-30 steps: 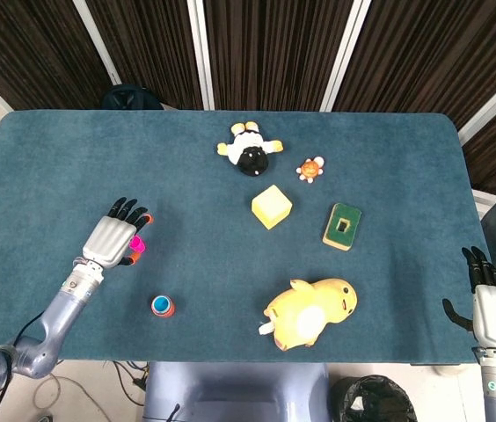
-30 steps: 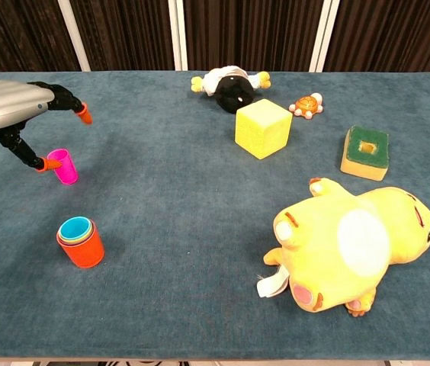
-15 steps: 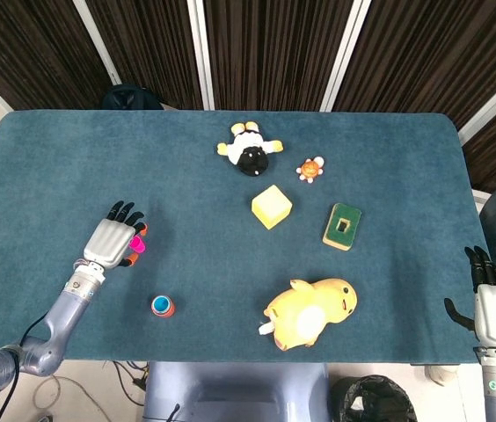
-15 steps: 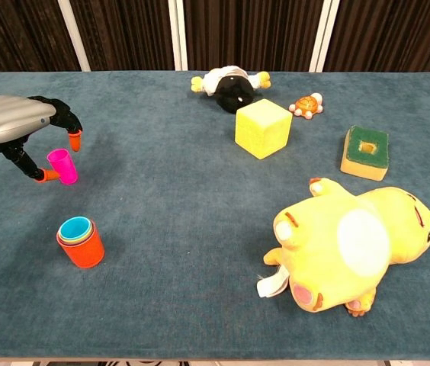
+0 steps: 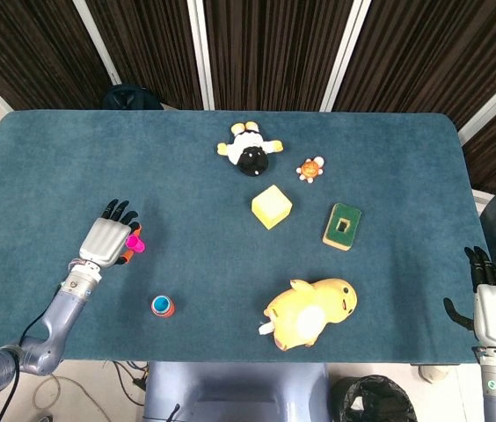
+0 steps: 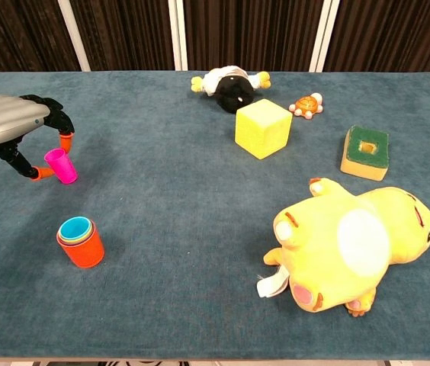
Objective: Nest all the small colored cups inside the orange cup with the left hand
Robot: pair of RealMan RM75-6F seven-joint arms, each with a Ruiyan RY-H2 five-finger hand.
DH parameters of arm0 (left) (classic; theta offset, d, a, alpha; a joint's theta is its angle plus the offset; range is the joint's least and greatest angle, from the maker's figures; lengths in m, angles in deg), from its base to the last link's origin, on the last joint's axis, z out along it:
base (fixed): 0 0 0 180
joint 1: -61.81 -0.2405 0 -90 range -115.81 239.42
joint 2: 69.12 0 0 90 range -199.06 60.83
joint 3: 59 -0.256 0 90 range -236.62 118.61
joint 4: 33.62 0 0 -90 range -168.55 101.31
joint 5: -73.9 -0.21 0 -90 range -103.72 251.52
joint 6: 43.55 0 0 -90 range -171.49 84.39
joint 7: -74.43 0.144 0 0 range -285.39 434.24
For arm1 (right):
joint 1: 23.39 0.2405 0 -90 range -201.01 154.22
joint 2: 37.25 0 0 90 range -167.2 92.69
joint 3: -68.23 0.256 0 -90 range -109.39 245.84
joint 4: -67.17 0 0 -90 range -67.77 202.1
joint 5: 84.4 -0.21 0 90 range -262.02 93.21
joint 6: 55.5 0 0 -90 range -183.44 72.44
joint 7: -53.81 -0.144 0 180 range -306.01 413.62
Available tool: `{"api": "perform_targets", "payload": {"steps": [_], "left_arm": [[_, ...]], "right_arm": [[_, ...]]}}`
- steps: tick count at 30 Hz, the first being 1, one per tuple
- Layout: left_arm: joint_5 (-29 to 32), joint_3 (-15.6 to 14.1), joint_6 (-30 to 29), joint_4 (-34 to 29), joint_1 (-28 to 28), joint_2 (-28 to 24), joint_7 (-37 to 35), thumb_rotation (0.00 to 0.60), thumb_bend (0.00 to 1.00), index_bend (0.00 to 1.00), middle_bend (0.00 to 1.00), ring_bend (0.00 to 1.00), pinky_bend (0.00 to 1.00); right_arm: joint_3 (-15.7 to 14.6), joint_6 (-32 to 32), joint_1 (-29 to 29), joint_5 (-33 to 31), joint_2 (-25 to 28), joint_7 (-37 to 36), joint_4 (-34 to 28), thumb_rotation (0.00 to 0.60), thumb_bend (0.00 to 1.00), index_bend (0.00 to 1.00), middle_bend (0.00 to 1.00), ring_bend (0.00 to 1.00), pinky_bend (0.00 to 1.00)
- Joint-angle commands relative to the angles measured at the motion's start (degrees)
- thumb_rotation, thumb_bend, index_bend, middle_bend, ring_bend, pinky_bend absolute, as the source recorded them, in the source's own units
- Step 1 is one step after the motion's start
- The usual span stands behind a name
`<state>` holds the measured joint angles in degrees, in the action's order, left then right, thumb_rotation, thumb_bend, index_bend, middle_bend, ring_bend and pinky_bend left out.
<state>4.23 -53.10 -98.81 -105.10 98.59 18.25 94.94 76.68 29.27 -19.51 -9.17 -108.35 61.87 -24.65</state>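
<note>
Tabletop [image 5: 72,167] carries all items. Left robot hand [image 6: 9,126] curls around the pink cup [image 6: 60,165], fingertips at both sides; firm grip cannot be confirmed. Right robot hand [image 5: 492,303] open, off-table. Orange cup [image 6: 82,247], holding nested cups, stands near.

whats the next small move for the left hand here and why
Probably close the fingers the last bit to pinch the pink cup. In the chest view the left hand arches over it with fingertips on either side, and the cup stands on the table, not yet lifted. The orange cup, already holding nested cups, waits nearer the front edge.
</note>
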Motion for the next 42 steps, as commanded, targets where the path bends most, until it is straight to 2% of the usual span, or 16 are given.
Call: {"api": "perform_targets", "payload": {"steps": [1, 6, 12, 18, 23, 31, 36, 42], "left_arm": [[-0.07, 0.02, -0.07, -0.03, 0.03, 0.01, -0.01, 0.6, 0.26, 0.45, 0.22, 0.0, 0.0], [-1.06, 0.14, -0.84, -0.27, 0.0, 0.15, -1.16, 0.6, 0.3, 0.5, 0.24, 0.0, 0.01], [-1.9, 0.32, -1.44, -1.48, -0.22, -0.6, -3.02, 0.6, 0.32, 0.51, 0.24, 0.0, 0.01], [-4.24, 0.64, -3.15, -9.53, -0.59, -4.42, -5.2, 0.6, 0.32, 0.51, 0.24, 0.0, 0.01], [-8.69, -0.83, -5.36, -20.2, -0.93, -9.26, -2.59, 0.6, 0.32, 0.51, 0.24, 0.0, 0.01], [-11.67, -3.23, -3.85, -34.98, -0.69, -16.8, 1.31, 0.6, 0.32, 0.51, 0.24, 0.0, 0.01], [-13.08, -4.65, -3.89, -38.93, -1.02, -18.37, 4.44, 0.6, 0.32, 0.51, 0.24, 0.0, 0.0], [-13.4, -5.92, -3.66, -40.61, -1.43, -18.96, 7.51, 0.6, 0.31, 0.51, 0.24, 0.0, 0.0]], "right_arm": [[0.04, 0.05, -0.01, -0.05, -0.06, -0.03, -0.03, 0.6, 0.34, 0.07, 0.08, 0.19, 0.1], [0.13, 0.18, -0.04, -0.07, -0.14, -0.1, -0.09, 0.6, 0.34, 0.07, 0.08, 0.2, 0.1], [0.2, 0.2, -0.05, -0.12, -0.18, -0.28, -0.01, 0.6, 0.34, 0.07, 0.08, 0.2, 0.1], [0.2, 0.11, 0.0, -0.1, -0.2, -0.23, -0.02, 0.6, 0.34, 0.07, 0.08, 0.2, 0.1], [0.15, 0.16, 0.0, -0.01, -0.24, -0.07, -0.07, 0.6, 0.34, 0.07, 0.08, 0.2, 0.1], [0.18, 0.12, -0.06, -0.05, 0.02, -0.36, -0.23, 0.6, 0.34, 0.07, 0.08, 0.2, 0.1], [0.27, 0.14, -0.07, -0.1, 0.21, -0.47, -0.29, 0.6, 0.34, 0.07, 0.08, 0.2, 0.1], [0.28, -0.03, -0.02, -0.18, 0.25, -0.48, -0.22, 0.6, 0.34, 0.07, 0.08, 0.2, 0.1]]}}
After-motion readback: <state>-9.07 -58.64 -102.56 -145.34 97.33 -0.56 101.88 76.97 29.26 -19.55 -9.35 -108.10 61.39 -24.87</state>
